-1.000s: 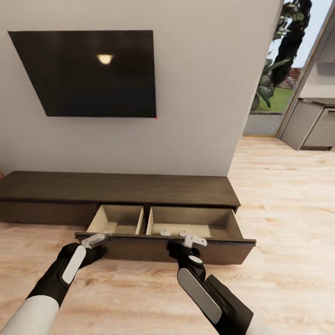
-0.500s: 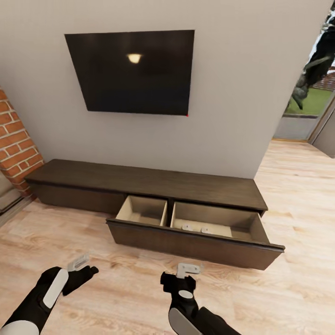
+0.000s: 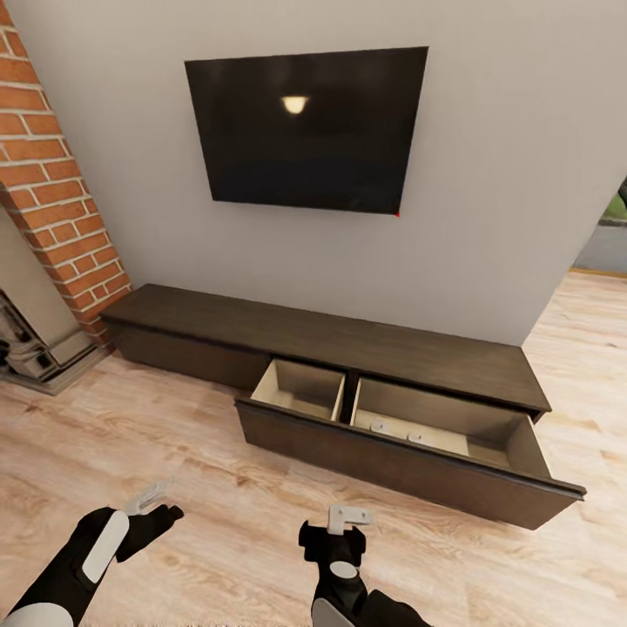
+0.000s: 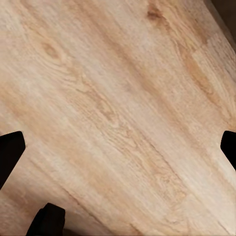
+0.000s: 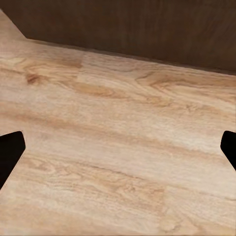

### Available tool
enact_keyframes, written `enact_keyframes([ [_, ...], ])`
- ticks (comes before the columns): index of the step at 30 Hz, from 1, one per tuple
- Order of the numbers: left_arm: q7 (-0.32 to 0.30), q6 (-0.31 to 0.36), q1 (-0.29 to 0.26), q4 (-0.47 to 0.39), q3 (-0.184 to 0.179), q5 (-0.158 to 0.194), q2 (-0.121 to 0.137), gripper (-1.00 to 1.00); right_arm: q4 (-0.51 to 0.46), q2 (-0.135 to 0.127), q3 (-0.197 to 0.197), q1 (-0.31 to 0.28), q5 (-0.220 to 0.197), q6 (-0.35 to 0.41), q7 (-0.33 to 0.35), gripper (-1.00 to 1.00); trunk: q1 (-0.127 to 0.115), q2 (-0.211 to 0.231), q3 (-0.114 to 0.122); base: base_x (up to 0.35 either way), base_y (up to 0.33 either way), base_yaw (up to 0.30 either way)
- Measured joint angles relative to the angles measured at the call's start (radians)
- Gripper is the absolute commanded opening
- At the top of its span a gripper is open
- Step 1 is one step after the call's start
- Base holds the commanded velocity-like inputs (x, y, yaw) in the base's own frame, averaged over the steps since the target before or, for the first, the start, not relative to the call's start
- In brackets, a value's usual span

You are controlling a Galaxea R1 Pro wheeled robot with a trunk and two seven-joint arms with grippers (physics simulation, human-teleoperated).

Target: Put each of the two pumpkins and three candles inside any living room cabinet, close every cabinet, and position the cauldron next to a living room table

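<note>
Both empty: left end effector [image 3: 150,500] and right end effector [image 3: 347,518] spread open. Cabinet [image 3: 366,383] drawer stands open; approach squarely before loading.

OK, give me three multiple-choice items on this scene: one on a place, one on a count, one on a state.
1. Where is the television?
A. On the wall above the cabinet
B. On the floor
C. On the brick column

2. How many compartments does the open drawer show?
A. One
B. Two
C. Four

3. What do the two tools, left and right, hold?
A. A pumpkin each
B. One candle
C. Nothing

Answers: 1 A, it hangs over the long dark unit. 2 B, one divider splits it. 3 C, both wrist views show bare floor between open fingers.
</note>
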Motion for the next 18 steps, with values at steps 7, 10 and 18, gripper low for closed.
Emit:
enact_keyframes([
  [7, 0.000, 0.000, 0.000, 0.000, 0.000, 0.000, 0.000, 1.00, 0.002, 0.000, 0.010, 0.000, -0.002, -0.013, -0.001, 1.00, 0.000, 0.000, -0.007, 0.000, 0.000, 0.235],
  [10, 0.000, 0.000, 0.000, 0.000, -0.001, 0.001, 0.000, 1.00, 0.004, 0.000, 0.010, 0.000, -0.002, -0.009, -0.001, 1.00, 0.000, 0.000, -0.009, 0.000, 0.000, 0.240],
  [18, 0.000, 0.000, 0.000, 0.010, 0.000, 0.000, -0.001, 1.00, 0.006, 0.000, 0.010, 0.000, -0.004, -0.010, -0.001, 1.00, 0.000, 0.000, -0.015, -0.062, 0.000, 0.247],
])
